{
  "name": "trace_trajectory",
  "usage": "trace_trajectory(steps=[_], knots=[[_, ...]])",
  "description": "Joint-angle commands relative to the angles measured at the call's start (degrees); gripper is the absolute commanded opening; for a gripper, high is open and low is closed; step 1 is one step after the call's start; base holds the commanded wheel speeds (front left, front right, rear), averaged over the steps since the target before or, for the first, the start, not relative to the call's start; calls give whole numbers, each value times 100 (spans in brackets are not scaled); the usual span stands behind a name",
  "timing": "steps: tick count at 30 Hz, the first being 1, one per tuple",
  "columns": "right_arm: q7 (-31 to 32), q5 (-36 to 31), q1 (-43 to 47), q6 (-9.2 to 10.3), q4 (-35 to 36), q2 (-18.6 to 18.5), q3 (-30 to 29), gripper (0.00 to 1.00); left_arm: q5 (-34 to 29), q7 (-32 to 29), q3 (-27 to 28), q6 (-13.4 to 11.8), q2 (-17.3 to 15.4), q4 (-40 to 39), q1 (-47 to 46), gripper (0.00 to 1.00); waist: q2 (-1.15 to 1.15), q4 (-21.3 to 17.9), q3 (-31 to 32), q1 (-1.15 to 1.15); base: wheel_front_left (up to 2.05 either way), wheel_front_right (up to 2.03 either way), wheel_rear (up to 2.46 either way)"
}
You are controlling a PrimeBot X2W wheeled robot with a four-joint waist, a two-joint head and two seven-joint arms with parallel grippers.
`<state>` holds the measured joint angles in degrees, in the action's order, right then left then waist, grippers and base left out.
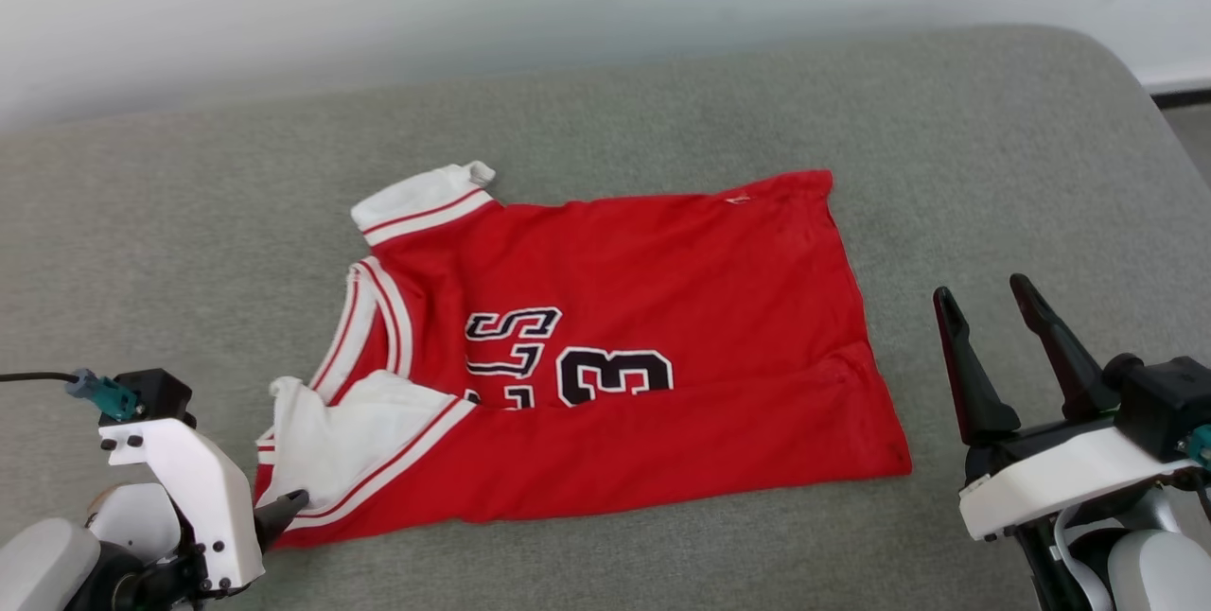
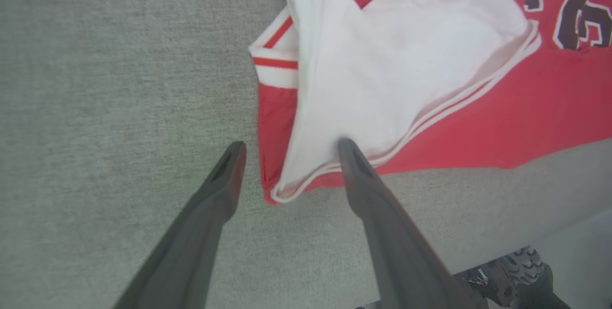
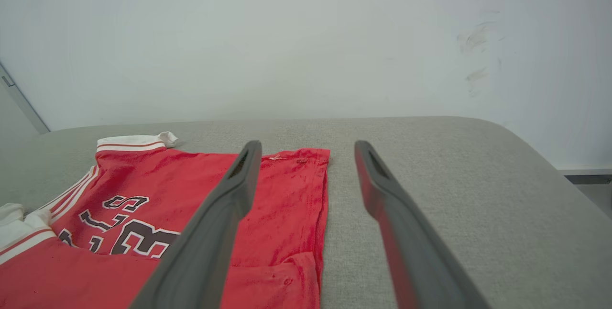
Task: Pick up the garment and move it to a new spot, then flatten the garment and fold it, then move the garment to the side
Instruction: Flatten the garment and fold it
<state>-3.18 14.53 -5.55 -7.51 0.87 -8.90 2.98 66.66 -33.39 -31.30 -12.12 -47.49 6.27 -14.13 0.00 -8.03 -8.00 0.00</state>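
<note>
Fabric layers are the main worry at this moment. The garment [image 1: 662,346] lies in the middle of the head view on the grey padded surface [image 1: 605,100]. Its lower long edge is folded up over the front, so the black lettering [image 1: 568,356] is half covered, and a white sleeve [image 1: 350,431] is turned in at the lower left. The left gripper [image 2: 291,148] stands with its jaws fully apart and holds nothing. In the left wrist view one finger is over the rim of the white sleeve, the other is over bare grey surface just beside the red corner, and that corner sits between them. The right gripper [image 1: 982,289], at the lower right of the head view, is also spread wide and empty, apart from the shirt's right edge. I judge that the fold is only partly made. If the left jaws close where they are, they may catch the sleeve alone and not the red layers under it, and a pull would then open the fold or drag the sleeve out. With the right side not held, the whole shirt could also slide or bunch on the soft surface.
</note>
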Motion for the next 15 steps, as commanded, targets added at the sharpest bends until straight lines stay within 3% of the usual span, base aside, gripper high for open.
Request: trace_trajectory(steps=[1,6,7,9,10,15], knots=[[4,-49,-27,4,95,60,-32,100,21,-62,-5,10,3,30,-62,100,0,-185,-304,0,0,0,0],[38,-63,-108,4,194,112,-57,100,107,-178,-122,102,211,278,-89,100,0,-301,-546,0,0,0,0],[66,-70,-102,4,181,105,-77,100,162,-209,-164,128,301,338,-66,79,0,-308,-563,0,0,0,0],[104,-54,-95,4,200,82,-110,100,229,-235,-232,206,487,426,-55,17,0,-304,-580,0,0,0,0],[121,-33,-78,4,206,72,-139,100,267,-255,-261,235,559,466,-50,0,0,-290,-576,0,0,0,0],[435,127,-28,4,267,-51,-202,100,240,-15,-199,350,647,591,-86,0,0,-158,-454,0,0,0,0]])
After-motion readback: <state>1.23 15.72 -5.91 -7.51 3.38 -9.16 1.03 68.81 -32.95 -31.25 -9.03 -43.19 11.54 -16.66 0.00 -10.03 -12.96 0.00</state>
